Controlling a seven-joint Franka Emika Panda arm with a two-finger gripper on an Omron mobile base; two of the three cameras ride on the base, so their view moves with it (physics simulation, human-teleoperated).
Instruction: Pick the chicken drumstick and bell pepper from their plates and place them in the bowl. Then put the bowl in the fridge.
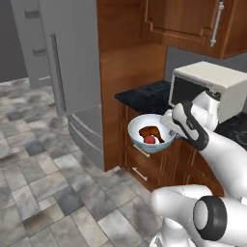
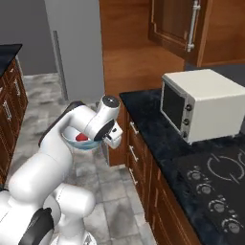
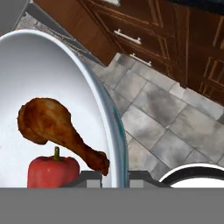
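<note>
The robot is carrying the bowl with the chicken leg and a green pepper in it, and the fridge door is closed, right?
Almost. The pepper is red, not green. In the hand view the bell pepper sits beside the chicken drumstick inside the bowl. The carrying part holds: the gripper is shut on the bowl's rim, carrying it above the floor, but in the left base view the fridge's left door is open.

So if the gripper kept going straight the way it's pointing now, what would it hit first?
The gripper is shut on the bowl rim, and the hand view looks down past that rim, so beyond the bowl it would probably meet the tiled floor in front of the lower cabinets. Depth is unclear.
</note>
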